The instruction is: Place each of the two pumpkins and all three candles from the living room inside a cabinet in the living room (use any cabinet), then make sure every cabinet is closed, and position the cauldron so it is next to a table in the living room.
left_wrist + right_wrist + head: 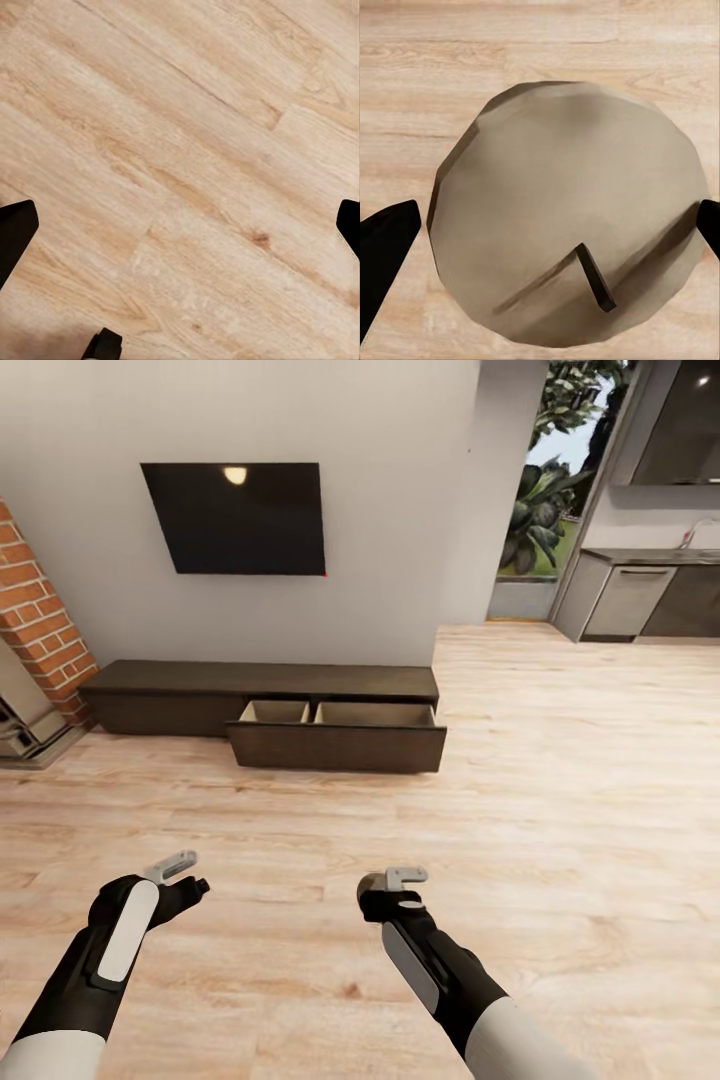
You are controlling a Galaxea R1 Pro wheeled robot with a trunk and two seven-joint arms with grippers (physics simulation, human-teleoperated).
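A squat greyish candle (562, 187) with a dark wick sits between the fingers of my right gripper (549, 236), which is shut on it. In the head view this candle (371, 883) is a small grey cylinder at the right gripper (388, 882), low over the wooden floor. My left gripper (185, 875) is open and empty, with bare floor between its fingertips (15, 232). Ahead, against the wall, stands the long dark brown cabinet (200, 690) with one wide drawer (340, 745) pulled out, its pale beige interior visible. Pumpkins, cauldron and table are out of view.
A black TV (235, 518) hangs above the cabinet. A brick fireplace (35, 610) stands at the left. Grey kitchen units (640, 595) and a glazed opening with plants (545, 490) lie at the far right. Open wooden floor (560, 780) stretches between me and the cabinet.
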